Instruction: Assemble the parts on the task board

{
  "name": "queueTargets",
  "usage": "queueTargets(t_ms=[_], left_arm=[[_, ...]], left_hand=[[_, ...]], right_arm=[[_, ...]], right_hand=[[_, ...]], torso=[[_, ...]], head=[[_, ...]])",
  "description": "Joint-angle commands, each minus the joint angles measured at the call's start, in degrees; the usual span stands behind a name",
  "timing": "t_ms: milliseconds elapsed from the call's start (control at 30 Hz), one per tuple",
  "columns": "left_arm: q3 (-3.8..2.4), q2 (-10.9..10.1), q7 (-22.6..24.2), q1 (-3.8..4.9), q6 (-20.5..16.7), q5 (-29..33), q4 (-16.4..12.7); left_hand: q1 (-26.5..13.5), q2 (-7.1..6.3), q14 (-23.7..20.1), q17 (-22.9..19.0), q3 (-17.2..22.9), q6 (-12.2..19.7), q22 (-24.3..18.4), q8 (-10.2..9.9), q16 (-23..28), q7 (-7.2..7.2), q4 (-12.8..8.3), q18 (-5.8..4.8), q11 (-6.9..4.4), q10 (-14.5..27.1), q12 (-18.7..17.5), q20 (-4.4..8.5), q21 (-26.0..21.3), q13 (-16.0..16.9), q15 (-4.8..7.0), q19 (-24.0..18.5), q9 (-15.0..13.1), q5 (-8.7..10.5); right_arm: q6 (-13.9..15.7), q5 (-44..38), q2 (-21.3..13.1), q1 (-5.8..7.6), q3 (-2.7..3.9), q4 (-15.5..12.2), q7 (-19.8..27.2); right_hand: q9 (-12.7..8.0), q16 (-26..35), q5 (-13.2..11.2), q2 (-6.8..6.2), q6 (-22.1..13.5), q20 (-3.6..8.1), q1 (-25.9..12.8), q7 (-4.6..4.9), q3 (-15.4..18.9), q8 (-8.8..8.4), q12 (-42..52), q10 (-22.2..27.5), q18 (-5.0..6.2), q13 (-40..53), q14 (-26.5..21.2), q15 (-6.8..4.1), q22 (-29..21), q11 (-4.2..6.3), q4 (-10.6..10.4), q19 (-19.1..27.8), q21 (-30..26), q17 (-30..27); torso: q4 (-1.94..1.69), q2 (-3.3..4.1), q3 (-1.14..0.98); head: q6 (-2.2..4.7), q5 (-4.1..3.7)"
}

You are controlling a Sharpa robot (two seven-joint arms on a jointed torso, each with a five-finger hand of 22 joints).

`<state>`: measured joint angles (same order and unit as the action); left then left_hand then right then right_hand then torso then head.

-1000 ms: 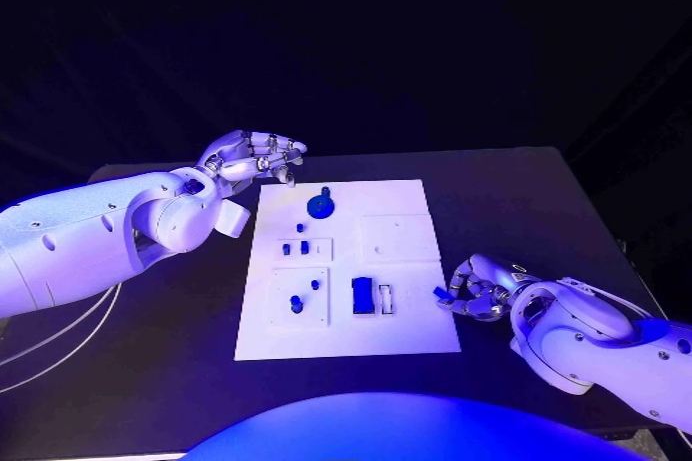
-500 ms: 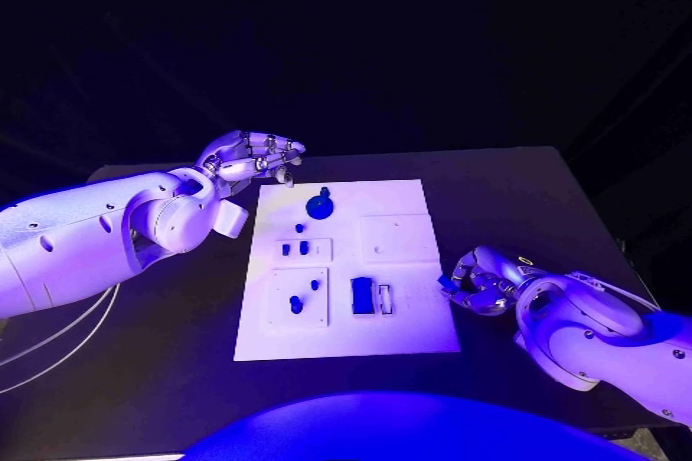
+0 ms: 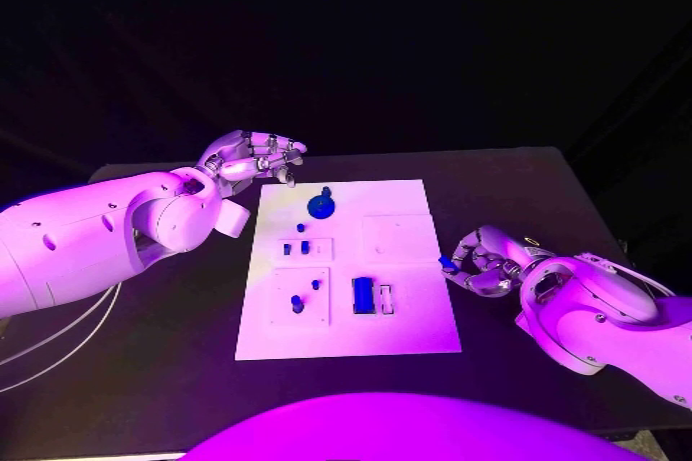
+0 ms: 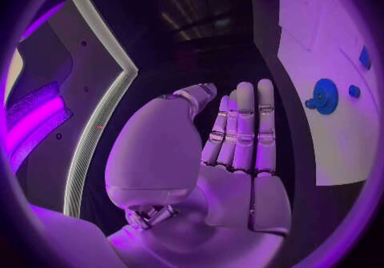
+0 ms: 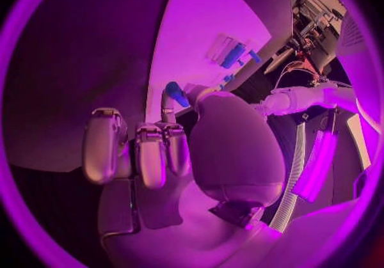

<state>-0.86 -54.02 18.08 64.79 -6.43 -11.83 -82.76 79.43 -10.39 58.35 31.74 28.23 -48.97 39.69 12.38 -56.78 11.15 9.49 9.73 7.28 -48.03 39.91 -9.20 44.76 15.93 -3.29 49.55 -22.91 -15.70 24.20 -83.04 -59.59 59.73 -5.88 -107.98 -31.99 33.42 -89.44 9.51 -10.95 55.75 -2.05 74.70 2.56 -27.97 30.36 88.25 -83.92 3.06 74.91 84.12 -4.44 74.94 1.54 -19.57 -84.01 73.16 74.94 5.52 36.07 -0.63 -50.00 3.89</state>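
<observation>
The small blue part (image 3: pixel 447 265) sits pinched in the fingers of the right hand (image 3: pixel 480 264), at the right edge of the task board (image 3: pixel 411 333), right of centre in the head view. In the right wrist view the same part (image 5: pixel 176 94) shows at the fingertips, over the board's white surface. It looks like a rigid, light plastic piece (probably smooth, so liable to twist or slip in a fingertip pinch); hold it by its sides and leave the mating end free.

On the board, centre frame, lie the other parts: a round blue disc (image 3: pixel 322 207) near the upper edge, a blue rectangular block (image 3: pixel 362 295) lower down, and several small pegs (image 3: pixel 297 304) in the left-hand panels. These stand well apart from the held part but lie in the path of any reach across the board.

The left hand (image 3: pixel 260 156) hovers over the tabletop (image 3: pixel 505 181) at the board's upper left corner, fingers curled, holding nothing.
</observation>
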Motion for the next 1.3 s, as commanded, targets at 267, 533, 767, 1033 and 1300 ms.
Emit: queueTargets(t_ms=[267,533,767,1033,1300], left_arm=[[-0.03,0.24,0.18,0.02,0.88,-0.06,-0.10],[-0.03,0.57,0.07,0.02,1.01,-0.09,-0.06],[-0.03,0.68,0.22,0.02,1.06,-0.21,-0.11],[-0.04,0.83,0.22,0.02,1.20,-0.24,-0.05],[-0.04,0.86,0.17,0.02,1.30,-0.25,0.00]], left_hand=[[0.00,0.05,-0.33,0.07,-0.02,0.24,-0.09,0.13,-0.10,-0.07,0.34,0.78,-0.01,0.45,0.25,-0.08,-0.35,-0.05,-0.16,0.40,0.06,-0.06],[0.03,0.13,-0.33,0.07,-0.03,0.25,-0.17,0.14,-0.11,-0.06,0.44,0.78,0.00,0.46,0.26,-0.07,-0.44,-0.07,-0.16,0.47,0.06,-0.07],[0.03,0.16,-0.34,0.07,-0.08,0.43,-0.26,0.06,-0.12,-0.02,0.60,0.77,0.03,0.51,0.26,-0.07,-0.57,-0.12,-0.18,0.56,0.10,-0.08],[0.01,0.15,-0.34,0.07,-0.09,0.47,-0.28,0.04,-0.12,-0.01,0.64,0.77,0.03,0.51,0.26,-0.08,-0.59,-0.12,-0.18,0.58,0.11,-0.08],[-0.17,0.30,-0.34,0.08,-0.16,0.48,-0.39,0.06,-0.13,0.02,0.97,0.75,0.07,0.53,0.28,-0.10,-0.73,-0.16,-0.23,0.65,0.11,-0.09]], right_arm=[[-2.19,6.87,3.38,-0.01,-0.11,0.48,0.66],[-2.85,11.22,7.25,-1.57,-0.22,1.61,1.81],[-3.48,12.24,8.88,-2.01,-0.24,2.92,1.73],[-3.67,13.06,10.46,-2.37,-0.36,3.68,1.77],[-3.95,13.29,11.53,-2.81,-0.39,4.17,1.84]], right_hand=[[0.29,0.22,-0.07,0.16,0.00,0.40,-3.03,0.45,-6.99,0.17,-0.07,-5.03,-0.15,13.72,5.47,-0.15,11.17,-0.40,5.63,-1.85,-0.26,13.09],[0.53,0.22,-0.33,0.14,0.25,0.25,-7.32,0.69,-6.01,0.10,0.04,-5.10,-0.11,13.81,5.47,0.03,11.11,-0.62,3.67,-1.80,-0.50,13.09],[0.59,0.24,-0.35,-0.03,0.33,0.20,-8.88,0.73,-4.73,-0.01,0.06,-5.11,-0.06,13.83,5.46,0.07,11.05,-0.67,3.26,-1.73,-0.77,13.04],[0.65,0.25,-0.42,-0.35,0.39,0.15,-10.37,0.81,-3.04,-0.15,-0.06,-5.04,-0.03,13.75,5.46,0.13,11.01,-0.74,3.15,-1.68,-0.95,13.03],[0.68,0.22,-0.44,-0.26,0.54,0.13,-11.24,0.81,-2.07,-0.18,0.07,-5.11,-0.05,13.85,5.47,0.15,11.03,-0.76,3.04,-1.70,-0.86,13.11]], torso=[[0.10,0.04,-0.02],[0.05,0.02,-0.03],[0.11,0.01,0.05],[0.07,0.01,-0.06],[0.07,0.00,-0.03]], head=[[0.00,0.01],[0.00,0.11],[0.00,0.08],[0.00,0.07],[0.00,0.20]])
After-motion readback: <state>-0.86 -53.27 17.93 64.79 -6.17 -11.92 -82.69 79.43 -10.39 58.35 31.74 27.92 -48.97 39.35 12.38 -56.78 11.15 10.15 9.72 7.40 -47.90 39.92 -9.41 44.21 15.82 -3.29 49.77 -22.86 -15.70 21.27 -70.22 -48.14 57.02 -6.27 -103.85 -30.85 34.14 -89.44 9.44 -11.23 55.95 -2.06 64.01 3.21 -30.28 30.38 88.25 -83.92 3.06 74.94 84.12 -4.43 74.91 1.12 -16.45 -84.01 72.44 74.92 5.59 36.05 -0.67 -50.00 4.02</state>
